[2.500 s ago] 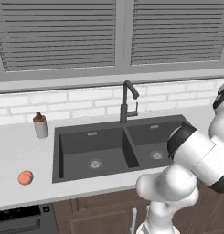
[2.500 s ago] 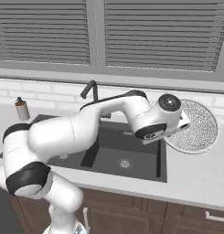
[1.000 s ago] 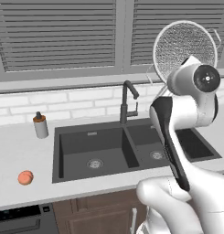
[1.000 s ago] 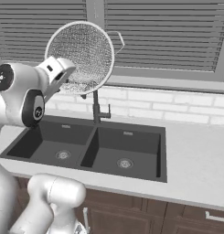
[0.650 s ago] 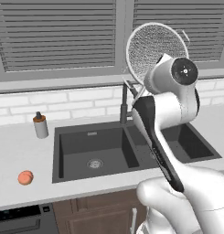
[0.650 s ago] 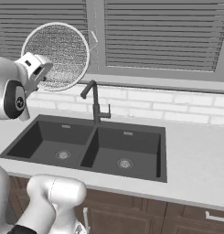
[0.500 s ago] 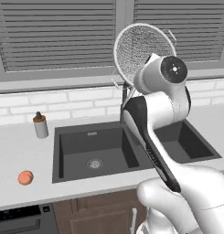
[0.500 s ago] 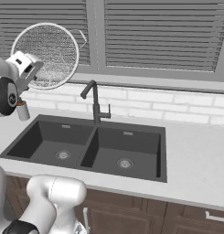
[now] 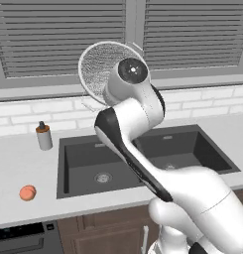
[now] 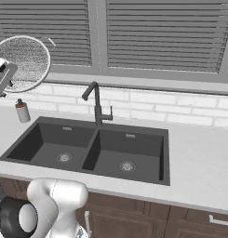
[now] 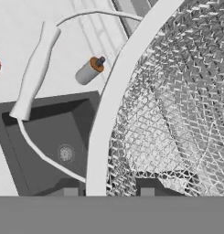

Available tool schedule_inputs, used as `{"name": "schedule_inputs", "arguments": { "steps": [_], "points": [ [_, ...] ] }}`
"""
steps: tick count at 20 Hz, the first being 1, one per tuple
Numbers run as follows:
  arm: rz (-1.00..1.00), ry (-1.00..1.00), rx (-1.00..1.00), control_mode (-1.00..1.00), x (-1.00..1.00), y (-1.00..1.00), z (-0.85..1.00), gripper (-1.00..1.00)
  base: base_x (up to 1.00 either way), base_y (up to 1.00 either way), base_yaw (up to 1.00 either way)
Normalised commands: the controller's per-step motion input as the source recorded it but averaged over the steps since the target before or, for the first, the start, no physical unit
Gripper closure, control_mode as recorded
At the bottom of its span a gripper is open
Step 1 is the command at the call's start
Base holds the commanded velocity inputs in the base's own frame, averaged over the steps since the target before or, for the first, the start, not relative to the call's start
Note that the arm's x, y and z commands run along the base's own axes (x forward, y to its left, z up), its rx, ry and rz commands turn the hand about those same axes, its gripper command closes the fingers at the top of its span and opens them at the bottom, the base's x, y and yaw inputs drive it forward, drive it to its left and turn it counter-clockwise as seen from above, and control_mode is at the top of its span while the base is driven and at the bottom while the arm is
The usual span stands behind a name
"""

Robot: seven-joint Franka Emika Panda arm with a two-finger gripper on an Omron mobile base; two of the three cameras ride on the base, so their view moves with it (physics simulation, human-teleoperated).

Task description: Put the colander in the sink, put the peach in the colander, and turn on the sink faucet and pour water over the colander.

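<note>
The hand (image 11: 109, 194) is clamped on the rim of the colander (image 9: 105, 67), one fingertip (image 11: 70, 192) outside the rim and the other behind the mesh. The colander is held up on edge, high in the air above the sink (image 9: 143, 154), in front of the window blinds (image 9: 53, 34) and over the sink's left basin. In the right base view the colander (image 10: 23, 62) hangs up and to the left of the sink faucet (image 10: 97, 104), which stands behind the sink's divider. The peach (image 9: 27, 192) lies on the desk (image 9: 24, 163) left of the sink, near the front edge, well apart from the colander. A grey bottle with an orange cap (image 9: 43, 136) stands on the desk just beyond the sink's left rear corner.
</note>
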Motion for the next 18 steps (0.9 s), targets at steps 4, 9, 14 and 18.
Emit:
{"name": "schedule_inputs", "arguments": {
  "steps": [4, 9, 14, 18],
  "points": [
    [0.01, 0.28, -0.23, -1.0, 0.21, 0.65, -0.66, 1.0, 0.0, 0.0, 0.0],
    [0.0, 0.3, -0.2, -1.0, 0.31, 0.38, -0.84, 1.0, 0.0, 0.0, 0.0],
    [-0.01, 0.24, -0.11, -1.0, 0.18, 0.08, -0.86, 1.0, 0.0, 0.0, 0.0],
    [-0.07, 0.18, -0.06, -1.0, 0.08, 0.0, -0.83, 1.0, 0.0, 0.0, 0.0]
  ]
}}
